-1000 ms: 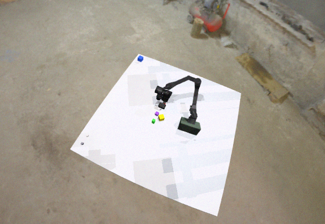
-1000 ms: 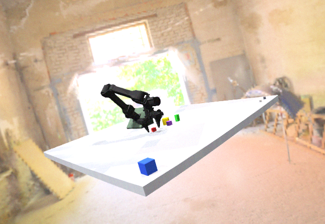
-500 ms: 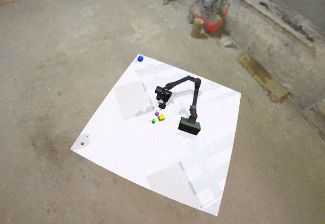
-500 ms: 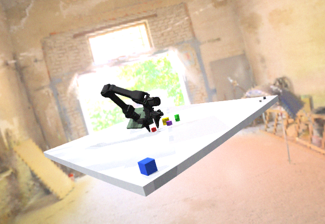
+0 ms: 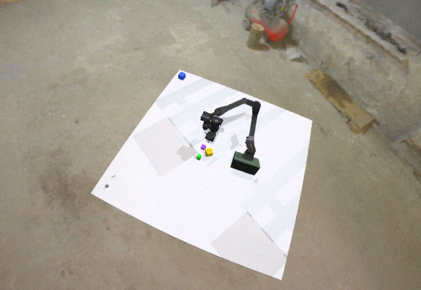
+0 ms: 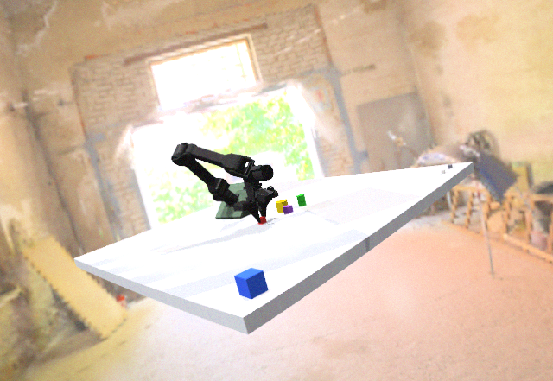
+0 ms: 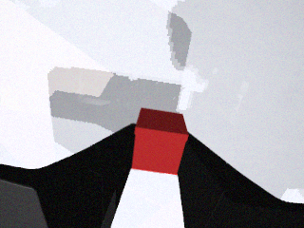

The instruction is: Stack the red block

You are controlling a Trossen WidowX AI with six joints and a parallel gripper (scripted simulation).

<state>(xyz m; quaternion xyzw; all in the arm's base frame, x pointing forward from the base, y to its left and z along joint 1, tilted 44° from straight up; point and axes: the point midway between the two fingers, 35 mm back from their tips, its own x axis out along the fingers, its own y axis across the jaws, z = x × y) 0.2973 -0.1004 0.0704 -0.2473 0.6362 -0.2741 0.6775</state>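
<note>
On my white tabletop [image 6: 312,251] I see blue [image 6: 251,282], yellow [image 6: 281,205], purple [image 6: 287,209] and red [image 6: 262,219] blocks, the green tower [image 6: 301,200], and the arm's base [image 5: 245,165].

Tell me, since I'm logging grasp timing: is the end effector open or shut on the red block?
Shut on it: in the wrist view both fingers press the red block's sides.

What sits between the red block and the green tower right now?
The end effector is shut on the red block. Toward the green tower sit a purple block and a yellow block, close to the straight path; lifting above them should avoid both.
</note>
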